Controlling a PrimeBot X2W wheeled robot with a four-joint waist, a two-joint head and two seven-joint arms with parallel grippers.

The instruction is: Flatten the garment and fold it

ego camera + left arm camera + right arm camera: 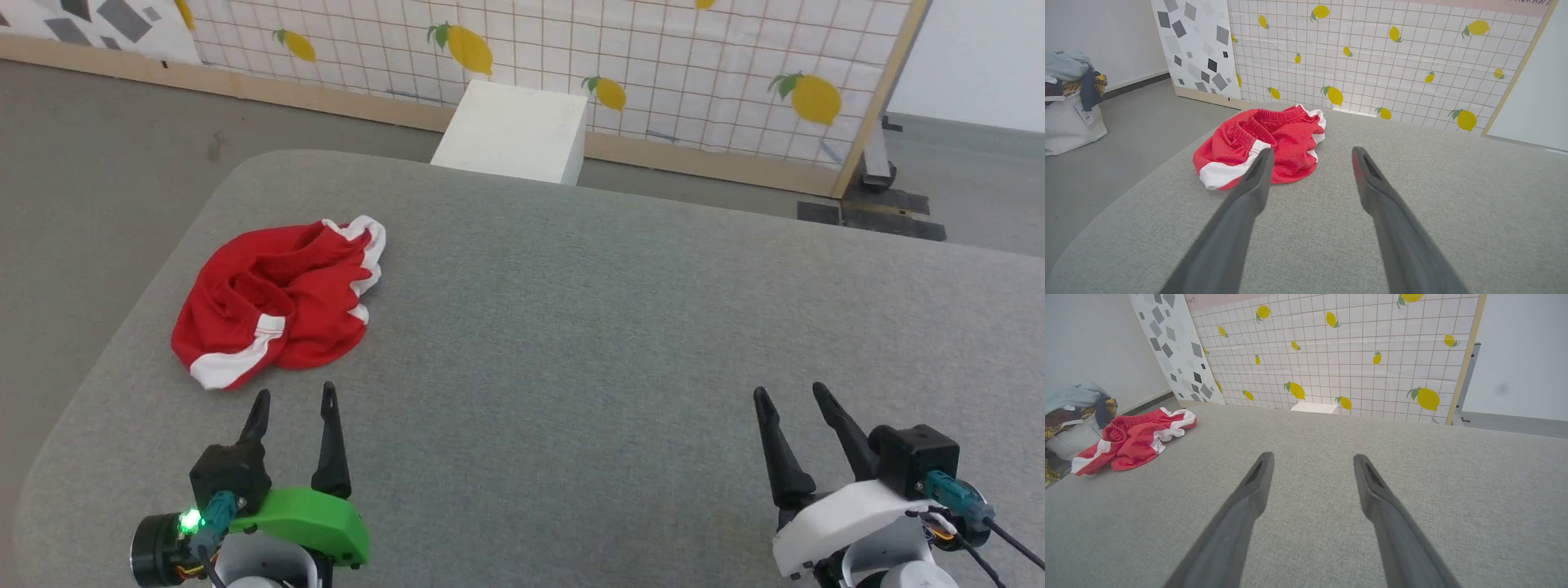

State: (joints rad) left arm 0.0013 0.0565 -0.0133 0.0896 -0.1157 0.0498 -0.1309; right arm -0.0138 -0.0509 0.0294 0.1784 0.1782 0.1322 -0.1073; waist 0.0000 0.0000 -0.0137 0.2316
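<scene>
Red athletic shorts (277, 302) lie crumpled near the left edge of the grey table (588, 327), long axis slanting from near-left white stripe to far-right trim (waistband bunched on top). Broad open table spreads rightward. Both stand spread, empty: left claw (295, 392) just short of them, right claw (789, 390) well apart.

This is a staged test room rather than a home. A grey fabric-covered table (620, 343) stands on bare grey floor (98, 147), backed at twelve o'clock by a wood-framed lemon-print screen (694, 65) (a standing backdrop, not a wall). At ten o'clock is a panel of grey shapes (1196, 45). At nine, clothes (1069, 67) are heaped on a white bag (1069, 126). The garment (277, 302) lies crumpled at the table's ten o'clock.
</scene>
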